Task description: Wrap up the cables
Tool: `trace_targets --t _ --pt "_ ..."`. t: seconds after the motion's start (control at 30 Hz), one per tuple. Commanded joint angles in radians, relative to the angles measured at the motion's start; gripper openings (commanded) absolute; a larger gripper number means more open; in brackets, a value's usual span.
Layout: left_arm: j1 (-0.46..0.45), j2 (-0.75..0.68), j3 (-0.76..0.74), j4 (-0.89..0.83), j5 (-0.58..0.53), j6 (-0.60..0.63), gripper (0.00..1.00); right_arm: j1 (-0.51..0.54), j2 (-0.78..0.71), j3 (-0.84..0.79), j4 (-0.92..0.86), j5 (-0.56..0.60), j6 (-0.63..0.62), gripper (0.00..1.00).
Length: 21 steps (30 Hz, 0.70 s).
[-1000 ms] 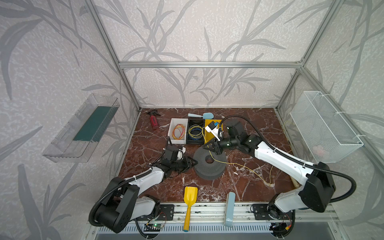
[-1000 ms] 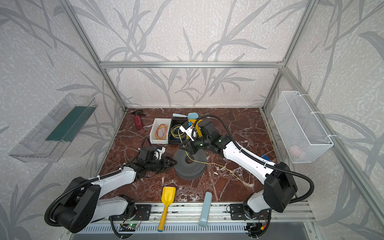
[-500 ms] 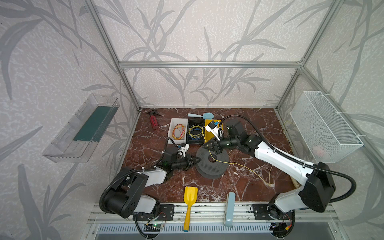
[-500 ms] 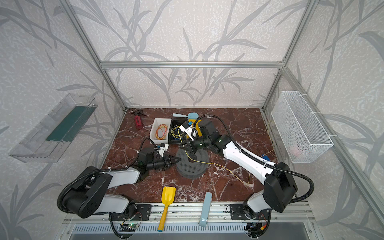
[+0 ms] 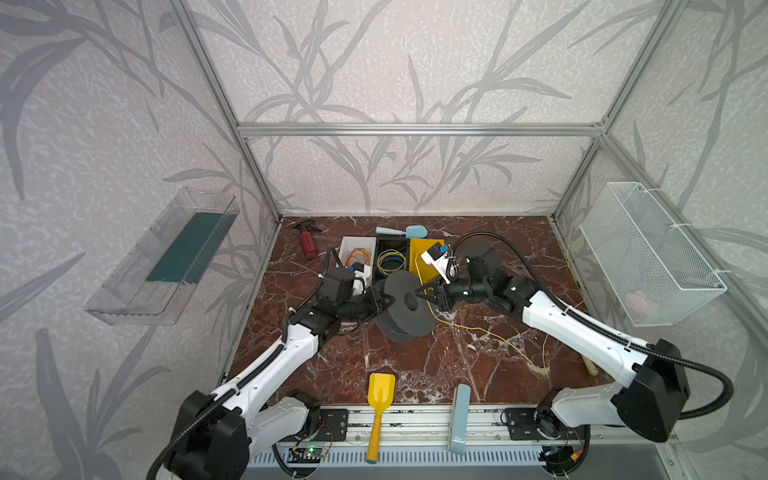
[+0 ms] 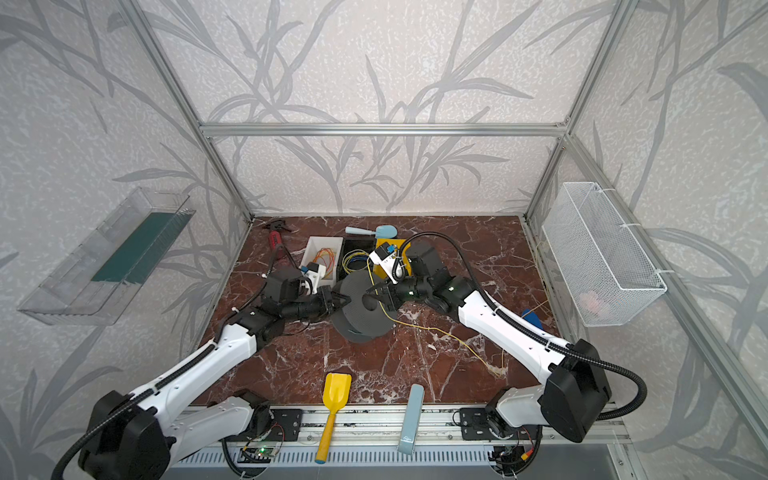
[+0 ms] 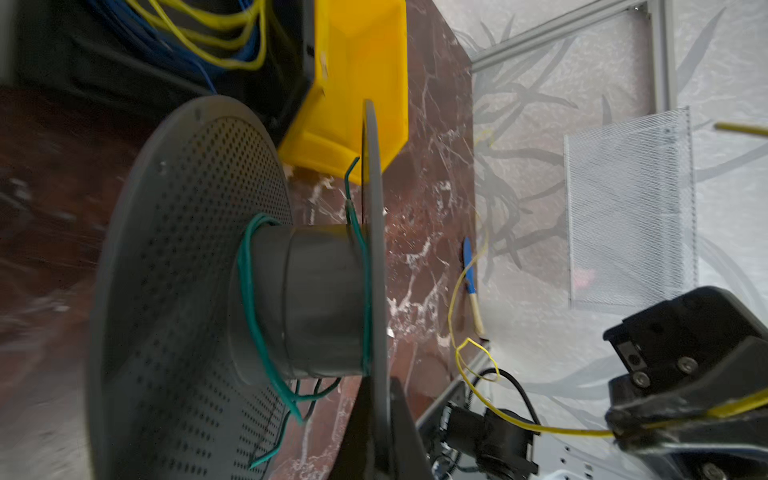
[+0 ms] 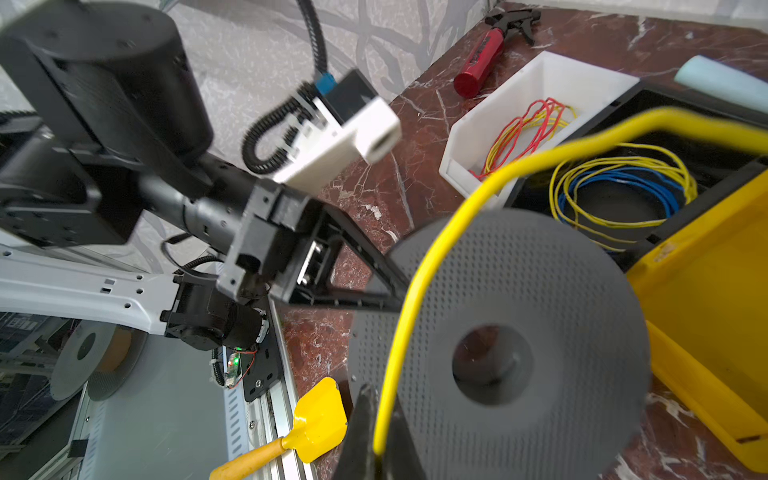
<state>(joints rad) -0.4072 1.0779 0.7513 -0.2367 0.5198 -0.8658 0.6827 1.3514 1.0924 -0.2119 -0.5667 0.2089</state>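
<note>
The left gripper (image 5: 390, 299) clamps the rim of the tilted grey spool (image 5: 405, 324) beside the yellow bin (image 5: 419, 258). The right gripper (image 5: 420, 291) pinches the yellow wire (image 5: 478, 329), which trails over bare marble surface (image 5: 415, 365) toward its right edge.

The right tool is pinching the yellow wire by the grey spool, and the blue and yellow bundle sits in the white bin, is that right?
Not quite: the right wrist view shows the blue-and-yellow bundle in the black bin, not the white one. The right tool does pinch the yellow wire by the grey spool.
</note>
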Motion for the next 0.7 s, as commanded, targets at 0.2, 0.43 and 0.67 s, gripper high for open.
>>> trace_targets --t 0.2,0.43,0.67 --pt "-0.115 0.118 0.405 -0.64 -0.44 0.16 0.0 -0.068 -0.062 -0.098 0.006 0.01 0.008 0.0" --pt "-0.246 0.29 0.583 -0.705 -0.598 0.142 0.0 -0.092 -0.049 -0.064 -0.013 -0.153 0.042 0.0" --pt "-0.279 0.391 0.626 -0.648 -0.557 0.104 0.0 -0.092 -0.084 -0.093 -0.048 -0.165 0.042 0.0"
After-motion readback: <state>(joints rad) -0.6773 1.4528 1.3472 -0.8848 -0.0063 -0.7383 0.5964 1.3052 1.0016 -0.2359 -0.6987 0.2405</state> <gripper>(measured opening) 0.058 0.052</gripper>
